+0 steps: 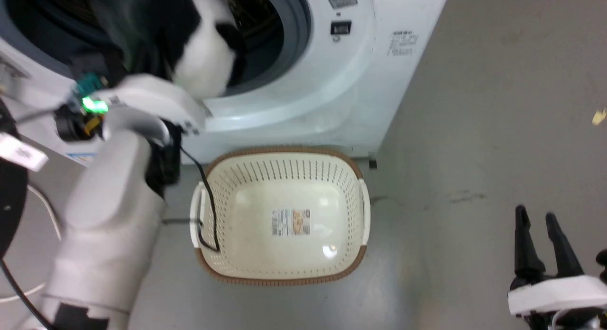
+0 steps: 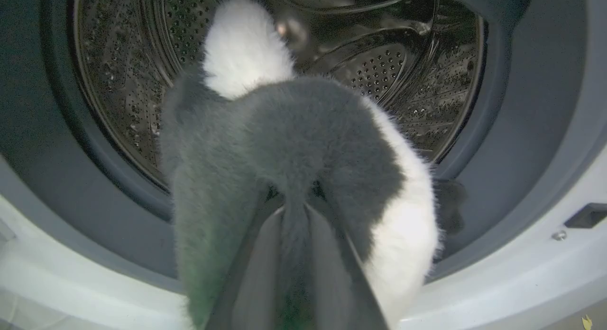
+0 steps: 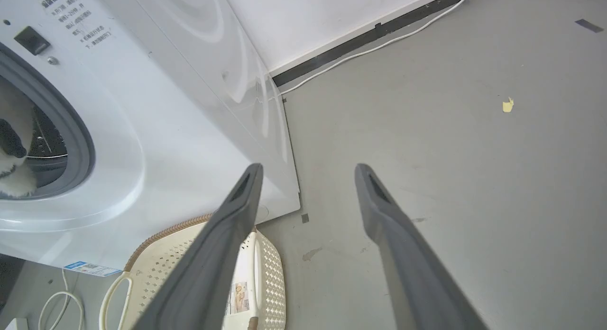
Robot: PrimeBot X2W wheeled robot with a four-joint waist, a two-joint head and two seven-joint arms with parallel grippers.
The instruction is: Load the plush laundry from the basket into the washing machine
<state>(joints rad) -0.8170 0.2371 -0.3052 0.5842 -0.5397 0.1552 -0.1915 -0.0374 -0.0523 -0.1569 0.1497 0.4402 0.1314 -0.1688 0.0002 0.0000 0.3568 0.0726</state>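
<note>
Holding plush (image 2: 284,145) pinched in left gripper (image 2: 296,209) at washer (image 1: 341,83) mouth, drum (image 2: 417,83) just behind. Right gripper (image 1: 536,214) parted, holding nothing, over floor (image 1: 474,131). Basket (image 1: 284,150) on floor just before washer.

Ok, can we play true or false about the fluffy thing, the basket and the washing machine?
1. The left end effector grips the plush laundry at the washing machine's opening. True.
2. The basket has laundry inside. False: its bottom is bare except for a sticker.
3. The right end effector is open, holding nothing. True.
4. The basket sits on top of the washing machine. False: it stands on the floor in front of it.
</note>
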